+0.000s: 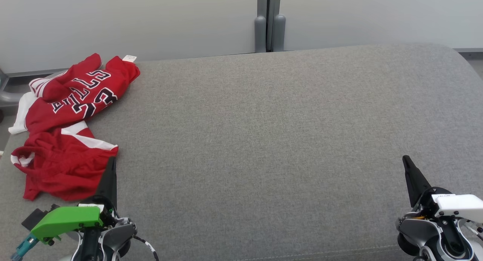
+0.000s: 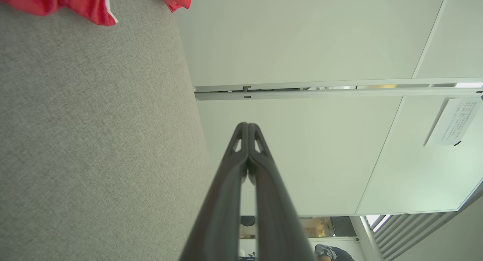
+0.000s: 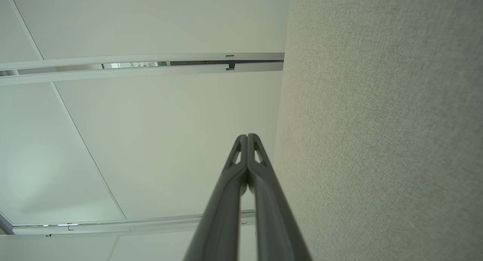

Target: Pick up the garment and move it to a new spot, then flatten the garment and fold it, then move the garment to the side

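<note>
The left fingers [image 1: 109,178] are pressed tight together and hold nothing; their tip sits just beside the near corner of the red shorts [image 1: 56,170]. The right fingers [image 1: 413,178] are likewise closed and empty, well apart from any cloth, over bare grey surface [image 1: 264,140].

The clothing lies bunched along the left side of the surface. The jersey [image 1: 75,95] overlaps the top of the shorts, and its white trim hangs past the left edge.

My worry is that overlap: a pinch near the seam between the two pieces could lift both at once. A pull toward the left edge could drag the hanging part down and take the rest off with it. The cloth is crumpled in several layers, so a shallow pinch may catch one layer and leave it twisted for flattening. The fingers must also open before they can take anything.

Count: two pairs of fingers, two red pieces, one white tag [image 1: 129,57], one surface.
</note>
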You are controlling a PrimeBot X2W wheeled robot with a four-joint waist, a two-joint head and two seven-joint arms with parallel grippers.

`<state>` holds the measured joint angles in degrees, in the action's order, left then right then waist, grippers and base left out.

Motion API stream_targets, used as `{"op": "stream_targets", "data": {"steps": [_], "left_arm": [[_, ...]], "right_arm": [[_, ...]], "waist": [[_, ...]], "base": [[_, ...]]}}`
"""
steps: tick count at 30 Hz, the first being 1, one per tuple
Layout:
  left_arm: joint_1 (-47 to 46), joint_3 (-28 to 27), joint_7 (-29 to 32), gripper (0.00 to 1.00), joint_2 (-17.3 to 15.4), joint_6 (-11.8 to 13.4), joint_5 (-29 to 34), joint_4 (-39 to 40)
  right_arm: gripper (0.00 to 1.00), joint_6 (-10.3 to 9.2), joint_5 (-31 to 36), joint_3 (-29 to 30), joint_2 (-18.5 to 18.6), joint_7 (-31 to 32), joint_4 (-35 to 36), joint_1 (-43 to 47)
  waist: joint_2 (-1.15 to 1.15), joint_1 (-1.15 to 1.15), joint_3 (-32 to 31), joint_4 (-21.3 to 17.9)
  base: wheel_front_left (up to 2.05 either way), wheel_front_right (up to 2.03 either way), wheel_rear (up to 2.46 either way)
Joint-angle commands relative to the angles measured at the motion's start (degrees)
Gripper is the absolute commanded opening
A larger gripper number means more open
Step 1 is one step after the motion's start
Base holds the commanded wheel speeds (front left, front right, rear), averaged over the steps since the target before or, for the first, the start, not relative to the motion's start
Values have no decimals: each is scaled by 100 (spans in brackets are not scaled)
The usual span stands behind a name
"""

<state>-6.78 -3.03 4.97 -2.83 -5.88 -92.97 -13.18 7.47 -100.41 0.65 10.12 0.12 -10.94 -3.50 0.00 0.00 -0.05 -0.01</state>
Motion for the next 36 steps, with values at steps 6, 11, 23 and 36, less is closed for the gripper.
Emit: {"op": "stream_targets", "data": {"steps": [6, 11, 23, 36], "left_arm": [[-69, -10, 24, 0, 4, -22, 33, 7], [-69, -11, 25, 0, 4, -22, 34, 7], [-69, -11, 25, 0, 4, -22, 35, 8], [-69, -12, 26, 0, 5, -22, 35, 8]], "right_arm": [[0, 4, -35, -23, 48, -31, 21, 58], [0, 4, -47, -39, 62, -43, 24, 59], [0, 4, -86, -67, 84, -68, 32, 62], [0, 4, -106, -97, 103, -101, 40, 64]], "waist": [[0, 0, 0, 0], [0, 0, 0, 0], [0, 0, 0, 0], [0, 0, 0, 0]], "base": [[0, 0, 0], [0, 0, 0], [0, 0, 0], [0, 0, 0]]}}
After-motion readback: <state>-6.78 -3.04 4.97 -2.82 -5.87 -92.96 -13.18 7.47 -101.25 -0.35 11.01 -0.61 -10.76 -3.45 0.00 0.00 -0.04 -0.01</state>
